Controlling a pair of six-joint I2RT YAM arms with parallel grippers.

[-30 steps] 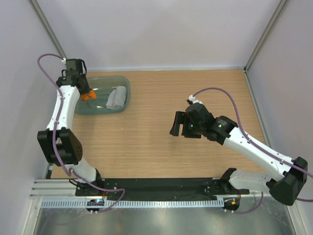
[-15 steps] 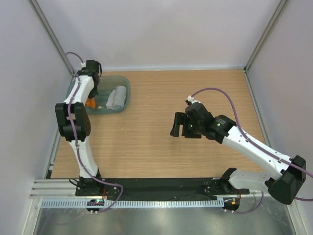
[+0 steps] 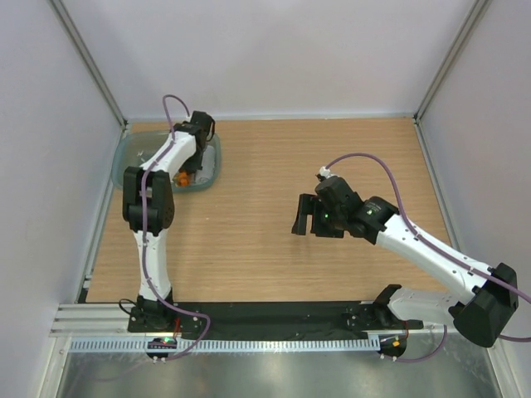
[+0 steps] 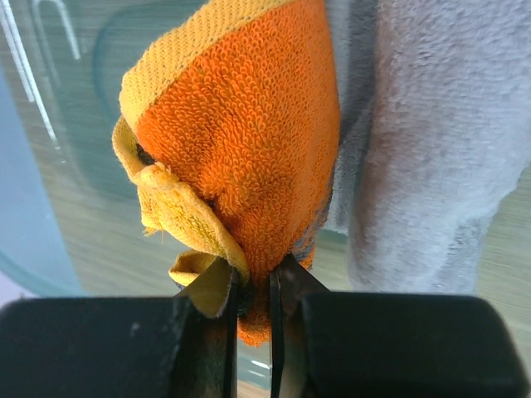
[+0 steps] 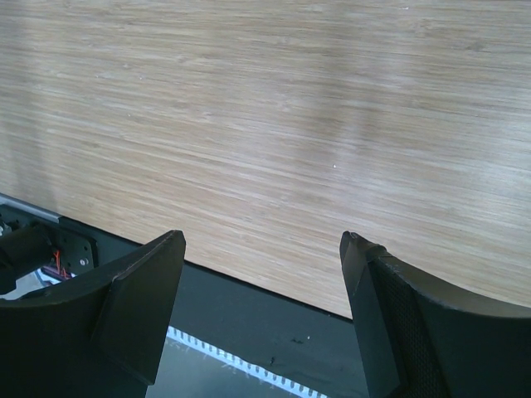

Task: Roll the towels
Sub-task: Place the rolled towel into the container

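Note:
The bright orange towel [image 4: 249, 141], bunched into a short roll, hangs from my left gripper [image 4: 253, 278], whose jaws are shut on its lower end. Right beside it lies the light grey towel [image 4: 431, 141], and the two touch. Both are over the translucent teal tub [image 4: 50, 191]. From above, the left gripper [image 3: 187, 168] is over the tub [image 3: 124, 157] with a bit of the orange towel [image 3: 182, 177] showing; the arm partly hides the grey one. My right gripper [image 5: 261, 240] is open and empty above bare wood, mid-table [image 3: 305, 214].
The tub stands in the table's far left corner, close to the left wall [image 3: 50, 124]. A black strip [image 3: 274, 315] and a metal rail [image 3: 249, 344] run along the near edge. Aluminium frame posts [image 3: 448, 58] rise at the back corners.
My left arm has swung right across the tub, carrying the orange towel from the tub's left side to beside the grey towel. The right arm has stayed put.

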